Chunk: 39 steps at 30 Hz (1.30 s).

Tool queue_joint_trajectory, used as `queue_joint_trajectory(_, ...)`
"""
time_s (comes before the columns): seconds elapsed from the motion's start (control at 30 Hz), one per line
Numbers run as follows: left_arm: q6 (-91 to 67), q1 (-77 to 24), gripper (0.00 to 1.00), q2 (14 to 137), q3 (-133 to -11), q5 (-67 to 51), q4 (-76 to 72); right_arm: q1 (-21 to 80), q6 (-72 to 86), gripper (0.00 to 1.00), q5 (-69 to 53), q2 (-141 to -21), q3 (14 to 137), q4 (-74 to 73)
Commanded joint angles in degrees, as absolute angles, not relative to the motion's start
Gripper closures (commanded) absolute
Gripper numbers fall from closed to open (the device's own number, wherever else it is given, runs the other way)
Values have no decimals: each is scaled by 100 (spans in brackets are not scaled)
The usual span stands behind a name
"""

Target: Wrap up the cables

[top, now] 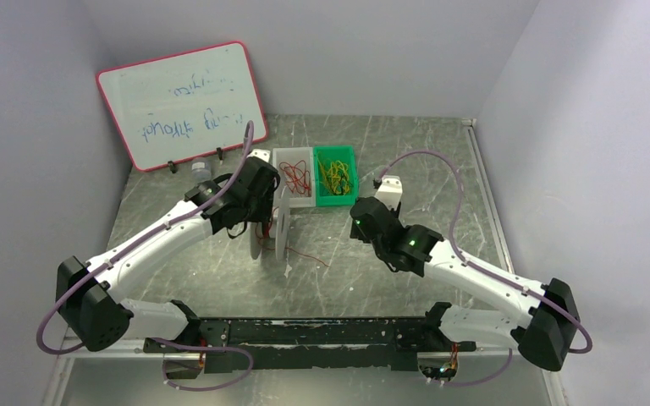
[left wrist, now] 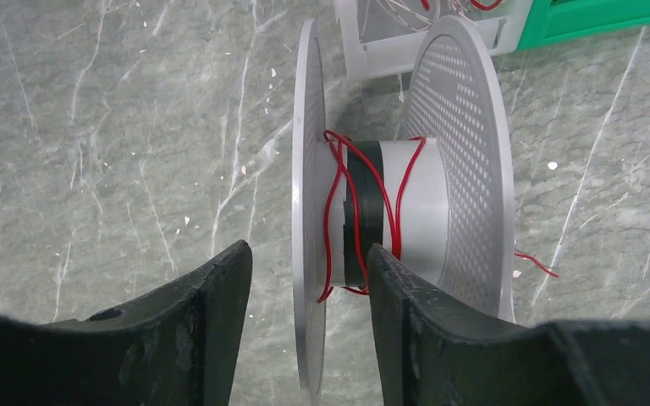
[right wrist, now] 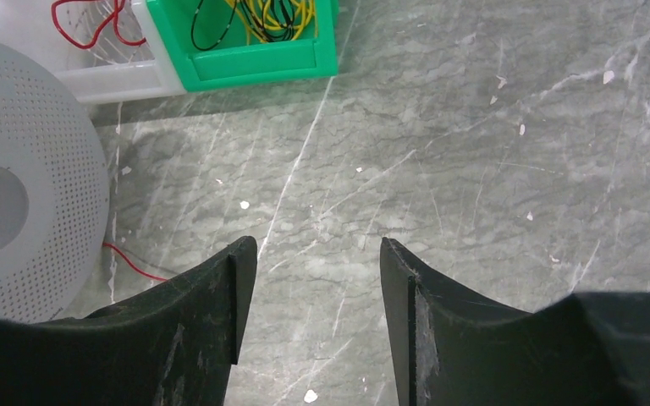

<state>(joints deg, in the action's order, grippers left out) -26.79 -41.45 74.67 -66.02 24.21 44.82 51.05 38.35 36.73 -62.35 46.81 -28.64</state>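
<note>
A white spool (left wrist: 427, 211) stands on edge on the table, with a red cable (left wrist: 399, 203) looped loosely around its hub and over a band of black tape. My left gripper (left wrist: 309, 247) is open, its fingers on either side of the spool's left flange without clamping it; the right finger sits close to the red loops. The cable's tail (top: 306, 255) trails across the table. More red cables (top: 294, 176) lie in a white bin, and yellow ones (top: 336, 173) in a green bin. My right gripper (right wrist: 318, 245) is open over bare table, right of the spool (right wrist: 25, 220).
The white bin (top: 303, 201) and green bin (top: 335, 200) stand side by side just behind the spool. A red-framed whiteboard (top: 182, 106) leans at the back left with a small bottle (top: 201, 169) in front of it. White walls enclose the marbled tabletop.
</note>
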Motion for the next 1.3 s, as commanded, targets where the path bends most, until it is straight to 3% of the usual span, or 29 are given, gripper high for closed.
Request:
queue_joint_trajectory(0.0, -2663, -4121, 41, 7317, -6664, 2531, 4471, 5063, 3780, 40, 3605, -6343, 4723, -2700)
queue_joint_trajectory(0.47, -2174, -4116, 26, 6577, -7002, 2360, 4253, 4669, 3105, 40, 2917, -6938, 5358, -2293)
queue_joint_trajectory(0.8, -1444, -4120, 22, 5612, -6549, 2770, 3581, 4102, 2574, 42, 2188, -7858, 6374, -1874)
queue_joint_trajectory(1.03, -1338, -4120, 21, 5062, -5966, 3053, 3114, 3638, 2135, 52, 1605, -8809, 7085, -1548)
queue_joint_trajectory(1.17, -1337, -4119, 20, 4789, -5626, 3086, 2931, 3397, 1955, 65, 1282, -9359, 7476, -1374)
queue_joint_trajectory(1.27, -1304, -4120, 20, 4684, -5476, 3051, 2825, 3241, 1887, 67, 970, -9787, 7779, -1325)
